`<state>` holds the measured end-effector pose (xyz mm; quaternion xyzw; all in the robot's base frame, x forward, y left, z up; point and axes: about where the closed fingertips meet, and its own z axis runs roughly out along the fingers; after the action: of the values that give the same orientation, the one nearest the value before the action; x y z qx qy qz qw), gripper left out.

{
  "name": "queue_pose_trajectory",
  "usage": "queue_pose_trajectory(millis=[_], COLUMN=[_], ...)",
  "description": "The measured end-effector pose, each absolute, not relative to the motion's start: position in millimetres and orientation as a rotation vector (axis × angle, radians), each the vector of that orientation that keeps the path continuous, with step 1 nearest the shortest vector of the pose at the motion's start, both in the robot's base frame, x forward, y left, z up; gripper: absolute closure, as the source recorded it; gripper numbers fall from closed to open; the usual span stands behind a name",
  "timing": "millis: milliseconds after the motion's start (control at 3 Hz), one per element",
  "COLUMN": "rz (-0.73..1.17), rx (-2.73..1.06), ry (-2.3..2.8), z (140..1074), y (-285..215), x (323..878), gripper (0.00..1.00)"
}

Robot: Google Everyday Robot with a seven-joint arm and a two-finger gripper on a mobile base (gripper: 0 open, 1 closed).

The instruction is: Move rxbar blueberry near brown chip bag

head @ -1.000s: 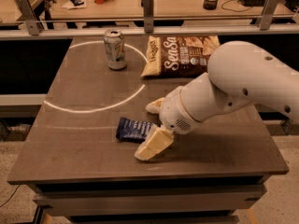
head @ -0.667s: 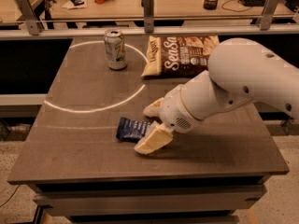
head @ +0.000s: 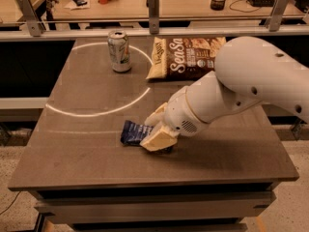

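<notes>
Rxbar blueberry [head: 131,132], a small flat dark navy-blue wrapper with pale lettering, lies flat on the grey-brown table [head: 87,153], towards the front edge and left of the middle. Its left end is in plain sight; its middle is hidden by the gripper [head: 147,132]. The gripper, with two cream-coloured fingers [head: 159,138], sits low at the table surface on the end of a bulky white arm [head: 251,76] that reaches in from the right. Its jaws stand one on the far side and one on the near side of the bar's middle, drawn in close against it, so the bar is pinched between them while it rests on the table.

The brown chip bag [head: 186,57], large and puffy with a dark brown centre, cream edges and white lettering, lies at the back of the table, well apart from the bar. A silver-green drink can [head: 119,51] stands upright just left of the bag. A thin white circle line [head: 96,113] is marked on the tabletop, curving between the can and the bar.
</notes>
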<state>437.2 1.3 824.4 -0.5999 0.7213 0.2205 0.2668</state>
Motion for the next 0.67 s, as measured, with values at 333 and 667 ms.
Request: queue_pose_trajectory(millis=[333, 667], rz=[0.539, 0.420], rx=[-1.578, -1.489], ry=[1.931, 1.922], z=[841.1, 864.0], y=[-14.2, -35.4], x=[439.7, 444.3], gripper=[1.00, 1.00])
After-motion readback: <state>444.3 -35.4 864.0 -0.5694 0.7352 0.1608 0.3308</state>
